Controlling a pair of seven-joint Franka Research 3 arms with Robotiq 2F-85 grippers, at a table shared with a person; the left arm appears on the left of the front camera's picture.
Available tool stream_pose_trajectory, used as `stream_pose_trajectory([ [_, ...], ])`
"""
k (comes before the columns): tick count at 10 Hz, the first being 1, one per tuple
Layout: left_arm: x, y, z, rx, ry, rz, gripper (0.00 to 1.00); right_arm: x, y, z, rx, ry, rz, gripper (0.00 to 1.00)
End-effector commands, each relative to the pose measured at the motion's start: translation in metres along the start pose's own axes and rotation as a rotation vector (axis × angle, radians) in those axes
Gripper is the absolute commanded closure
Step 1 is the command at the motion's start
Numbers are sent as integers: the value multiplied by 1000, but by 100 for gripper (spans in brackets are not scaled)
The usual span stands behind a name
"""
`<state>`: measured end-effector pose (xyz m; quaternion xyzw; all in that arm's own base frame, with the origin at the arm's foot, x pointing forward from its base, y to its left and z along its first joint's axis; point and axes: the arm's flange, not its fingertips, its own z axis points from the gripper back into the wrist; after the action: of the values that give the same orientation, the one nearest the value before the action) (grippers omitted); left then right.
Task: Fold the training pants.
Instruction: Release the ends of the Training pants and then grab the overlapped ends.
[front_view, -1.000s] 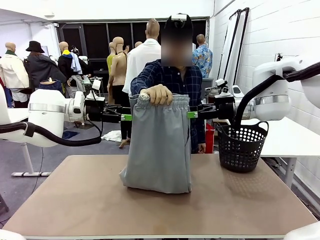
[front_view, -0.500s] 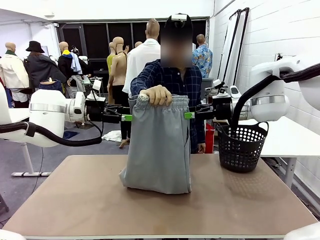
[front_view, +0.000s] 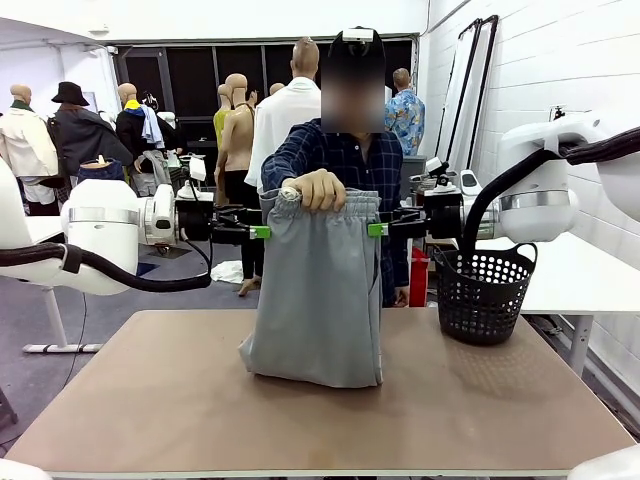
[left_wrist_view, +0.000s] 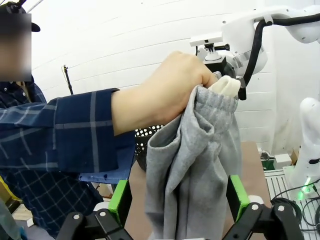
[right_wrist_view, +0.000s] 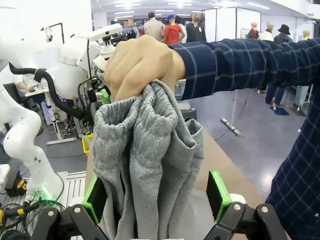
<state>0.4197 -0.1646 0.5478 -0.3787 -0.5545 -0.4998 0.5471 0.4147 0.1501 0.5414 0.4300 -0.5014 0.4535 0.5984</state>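
The table (front_view: 150, 400) carries the pants (front_view: 318, 300), which hang upright over its middle from a bunched waistband. Their folded lower end rests on the top, and the black basket (front_view: 485, 295) stands apart from them at the far right corner. The left gripper (front_view: 260, 232) and the right gripper (front_view: 377, 229) reach in level from either side just under the waistband, each with jaws spread wide and grey cloth between its green pads (left_wrist_view: 120, 199), neither clamping it. The person's hand (front_view: 315, 188) holds the waistband's top in a closed fist.
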Motion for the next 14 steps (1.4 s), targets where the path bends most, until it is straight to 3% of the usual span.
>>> stream_pose_trajectory([
  [1,-4,-1,-9,-6,-40,-11,0,-8,5,-7,-36,-28,19,0],
  [7,-3,4,-25,39,-34,-19,0,-6,4,-9,-45,-28,29,0],
  [14,-3,12,-30,9,-31,-8,0,-8,8,-16,74,-46,-48,0],
])
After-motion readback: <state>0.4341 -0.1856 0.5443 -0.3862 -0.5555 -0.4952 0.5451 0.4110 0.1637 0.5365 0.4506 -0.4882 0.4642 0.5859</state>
